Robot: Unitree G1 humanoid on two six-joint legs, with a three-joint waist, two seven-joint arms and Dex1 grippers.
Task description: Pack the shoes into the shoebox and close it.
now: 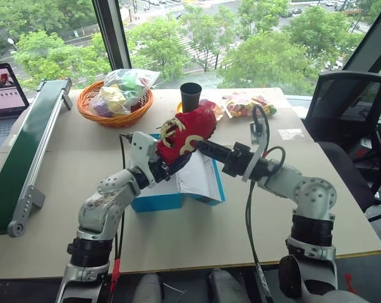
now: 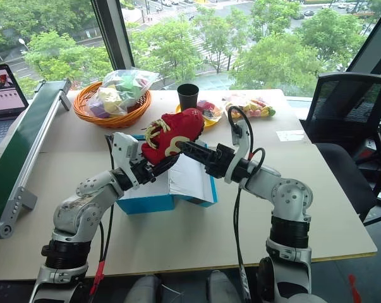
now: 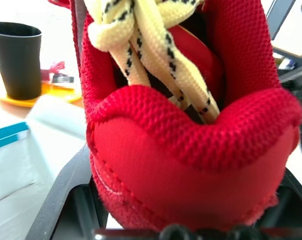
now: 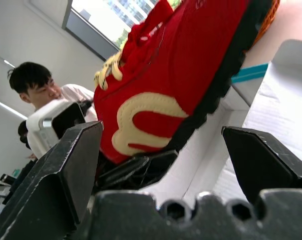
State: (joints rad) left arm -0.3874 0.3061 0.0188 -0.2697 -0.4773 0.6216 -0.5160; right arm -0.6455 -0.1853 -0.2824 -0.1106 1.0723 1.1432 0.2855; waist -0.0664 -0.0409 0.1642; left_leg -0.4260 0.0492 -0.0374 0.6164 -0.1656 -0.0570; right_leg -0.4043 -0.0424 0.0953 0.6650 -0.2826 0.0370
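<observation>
So my left pincer (image 1: 167, 159) is clamped on the heel of a red shoe (image 1: 185, 134), holding it up over the open blue shoebox (image 1: 177, 183) on the table (image 1: 196, 233) so my other pincer can grip it. My right pincer (image 1: 199, 146) gapes wide, empty, just beside the sole, probably to take it over.
</observation>
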